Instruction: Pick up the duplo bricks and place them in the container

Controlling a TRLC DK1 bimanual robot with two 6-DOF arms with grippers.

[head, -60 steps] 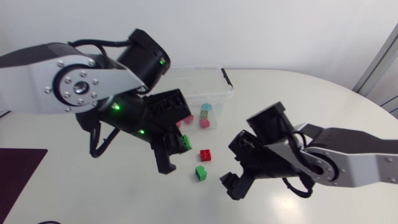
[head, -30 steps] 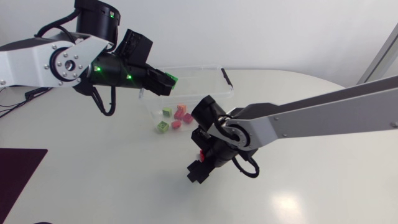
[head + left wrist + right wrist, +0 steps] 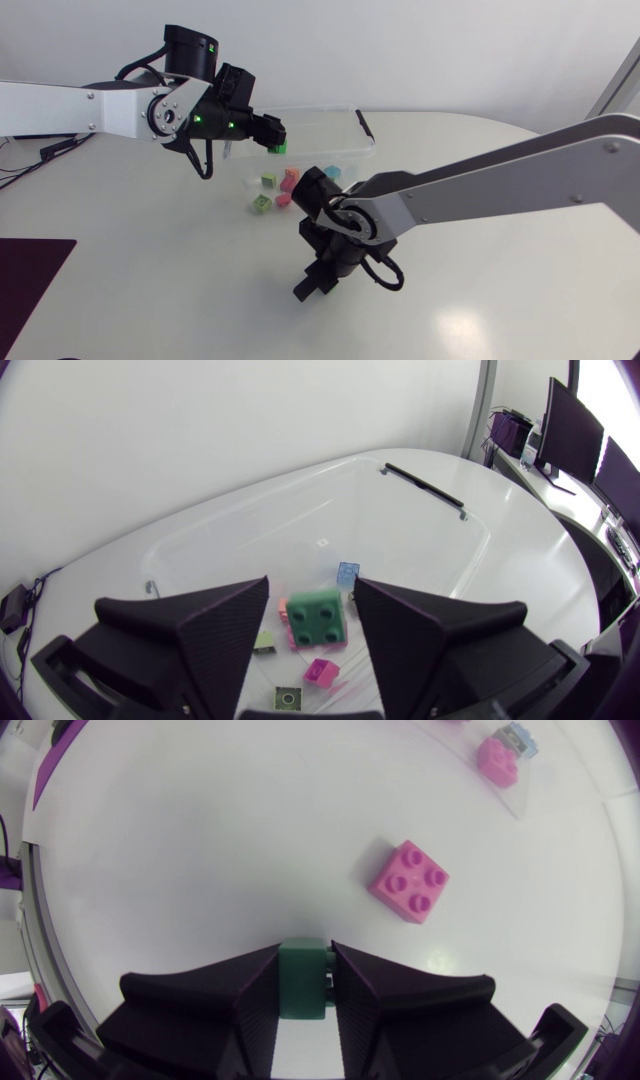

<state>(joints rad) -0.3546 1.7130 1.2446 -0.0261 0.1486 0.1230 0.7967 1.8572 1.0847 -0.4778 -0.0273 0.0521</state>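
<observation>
The right gripper (image 3: 305, 955) is clenching a green brick (image 3: 303, 982) just over the table (image 3: 200, 840), with a pink brick (image 3: 408, 880) lying ahead. The left gripper (image 3: 312, 585) is hanging released above the container (image 3: 430, 490), a second green brick (image 3: 318, 618) sitting between its parted fingers with gaps on both sides. Compared with half a second ago, the left gripper is sitting lower. From the head view, the right arm is hiding both bricks near it.

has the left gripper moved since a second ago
Yes. The left gripper has gone from well above the table in front of the container, up and back to over it.
</observation>
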